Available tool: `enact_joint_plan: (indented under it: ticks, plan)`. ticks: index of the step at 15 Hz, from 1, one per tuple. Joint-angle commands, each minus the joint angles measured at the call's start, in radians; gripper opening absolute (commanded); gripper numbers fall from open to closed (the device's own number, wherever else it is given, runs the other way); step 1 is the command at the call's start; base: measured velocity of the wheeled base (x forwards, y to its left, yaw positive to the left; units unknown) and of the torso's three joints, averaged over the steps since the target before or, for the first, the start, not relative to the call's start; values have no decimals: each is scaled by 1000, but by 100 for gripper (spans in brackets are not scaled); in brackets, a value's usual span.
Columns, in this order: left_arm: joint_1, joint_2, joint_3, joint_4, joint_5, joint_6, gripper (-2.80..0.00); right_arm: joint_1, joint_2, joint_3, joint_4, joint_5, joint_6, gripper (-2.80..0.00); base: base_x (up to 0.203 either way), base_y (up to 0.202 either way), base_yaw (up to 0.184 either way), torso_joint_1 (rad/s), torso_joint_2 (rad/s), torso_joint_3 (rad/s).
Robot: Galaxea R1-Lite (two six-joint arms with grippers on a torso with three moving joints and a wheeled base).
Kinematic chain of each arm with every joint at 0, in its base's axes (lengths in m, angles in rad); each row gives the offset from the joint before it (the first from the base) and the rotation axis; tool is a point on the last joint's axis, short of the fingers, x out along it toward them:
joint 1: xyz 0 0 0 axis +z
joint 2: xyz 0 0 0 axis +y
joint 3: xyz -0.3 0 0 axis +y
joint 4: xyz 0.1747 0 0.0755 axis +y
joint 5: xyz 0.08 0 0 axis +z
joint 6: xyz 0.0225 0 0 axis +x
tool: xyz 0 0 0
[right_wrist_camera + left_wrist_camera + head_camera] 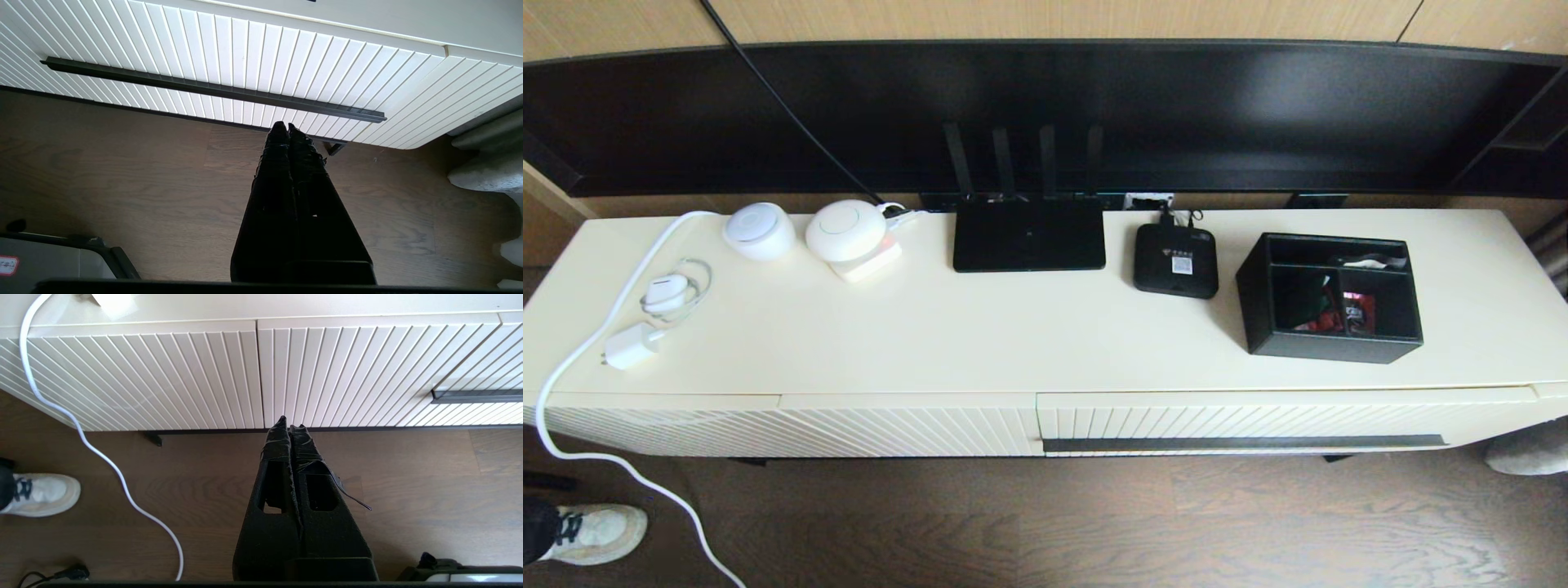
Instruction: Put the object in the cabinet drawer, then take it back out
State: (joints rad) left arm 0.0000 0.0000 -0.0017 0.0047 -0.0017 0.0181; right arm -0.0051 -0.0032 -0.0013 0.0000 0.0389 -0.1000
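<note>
The object, a black organizer box [1331,298] with dividers and red packets inside, stands on the cabinet top at the right. Below it the cabinet drawer [1258,418] is closed, its ribbed cream front carrying a long dark handle strip [1241,443]. In the right wrist view that drawer front [253,53] and its handle strip [212,90] lie just beyond my right gripper [287,127], which is shut and empty above the wooden floor. My left gripper [291,424] is shut and empty too, low in front of the cabinet's left part. Neither arm shows in the head view.
On the cabinet top sit a flat black router [1029,235], a small black box with a sticker [1176,260], two white round devices [845,229], a charger [631,346] and a white cable [572,367]. A person's shoe [592,532] stands on the floor at left.
</note>
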Motion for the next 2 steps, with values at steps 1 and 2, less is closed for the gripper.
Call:
enact_joint_plan:
  ticks: [1,2]
  plan:
    - [0,0,0,0,0,0,-280,-1,3,0,0,1,-1,-280,0,0,0,0,0,0]
    - [0,2,0,0,0,0,-280,0,3,0,0,1,-1,-280,0,0,0,0,0,0]
